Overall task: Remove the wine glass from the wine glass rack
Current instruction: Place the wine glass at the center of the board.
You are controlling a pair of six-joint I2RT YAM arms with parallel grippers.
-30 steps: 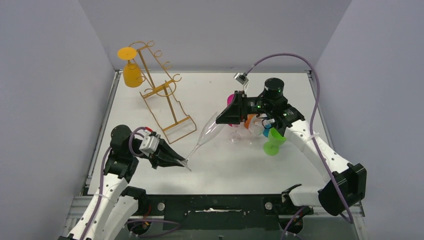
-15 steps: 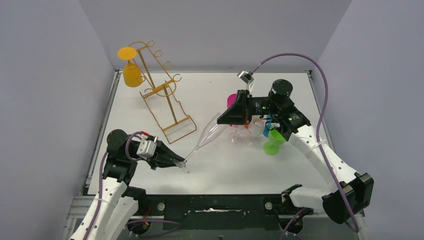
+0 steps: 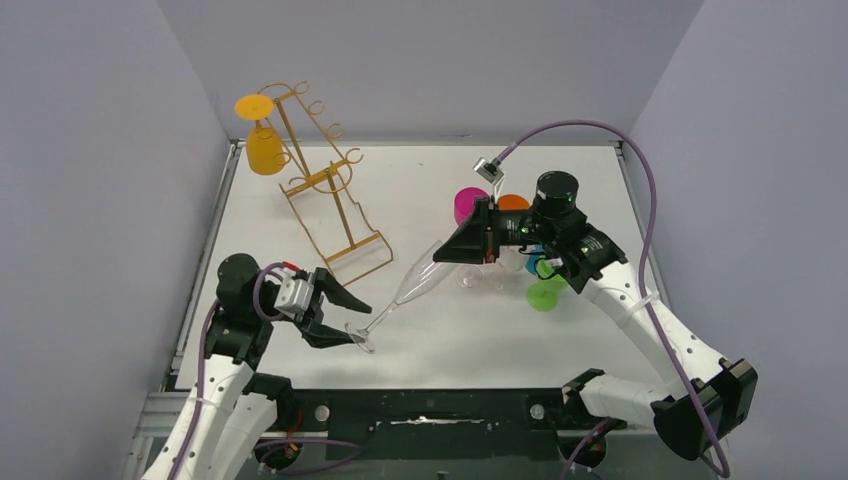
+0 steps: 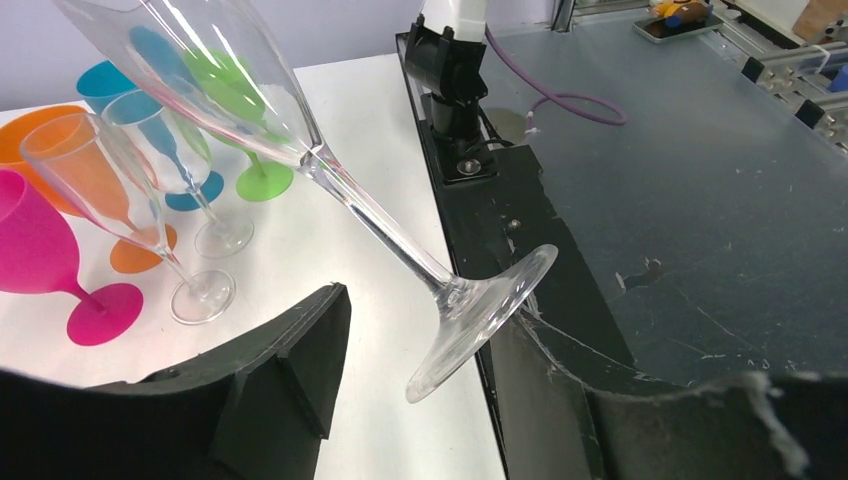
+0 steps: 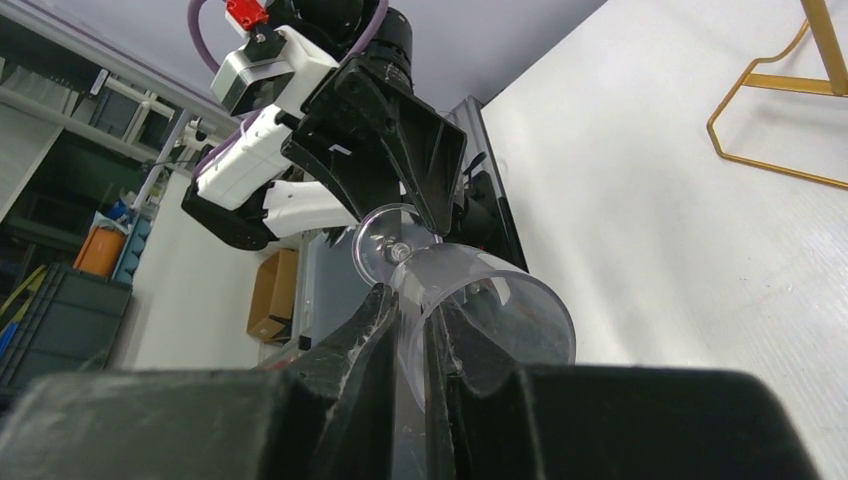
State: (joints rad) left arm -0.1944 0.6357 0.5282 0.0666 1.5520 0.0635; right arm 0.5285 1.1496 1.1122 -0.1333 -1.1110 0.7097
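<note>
The gold wire wine glass rack (image 3: pixel 322 190) stands at the back left, with a yellow wine glass (image 3: pixel 265 148) hanging upside down from its top arm. A clear flute glass (image 3: pixel 415 278) lies tilted between the two arms. My right gripper (image 3: pixel 447 252) is shut on the wall of its bowl at the rim (image 5: pixel 500 300), with one finger inside and one outside. My left gripper (image 3: pixel 350 322) is open, its fingers either side of the glass's foot (image 4: pixel 480 320). The right finger is close to the foot; I cannot tell whether it touches.
Pink (image 3: pixel 467 205), orange (image 3: pixel 513 203), blue (image 3: pixel 535 262) and green (image 3: pixel 545 293) glasses and two clear ones (image 3: pixel 470 276) stand clustered under my right arm. The black front edge of the table (image 4: pixel 470 200) lies just beyond the flute's foot.
My left gripper has opened and let go of the flute's foot. My right gripper has shifted slightly toward the front with the glass's bowl still in it.
</note>
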